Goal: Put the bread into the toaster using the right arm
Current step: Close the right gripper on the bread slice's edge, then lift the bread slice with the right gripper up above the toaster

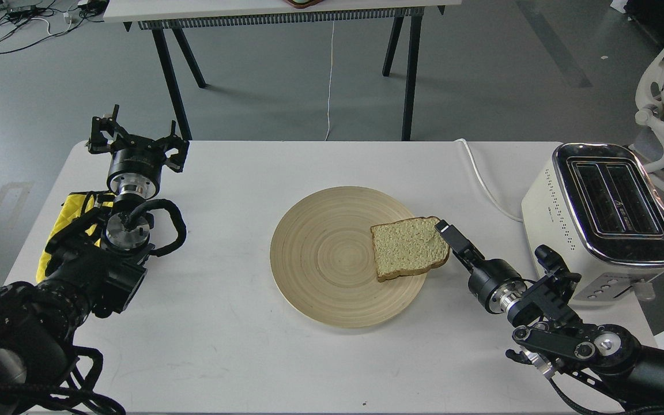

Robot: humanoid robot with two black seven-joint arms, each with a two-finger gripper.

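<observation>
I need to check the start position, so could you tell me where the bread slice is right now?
In the head view, the pale tan bread slice lies on the right edge of the round wooden plate, with the right hand at its right crust.

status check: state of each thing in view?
bread: flat on the plate's right edge, overhanging the rim
plate: on the table, centre
toaster: upright at the table's right, both slots empty
right tool: at the bread's right crust; closure unclear
left tool: open, holding nothing, at the table's far left
</observation>
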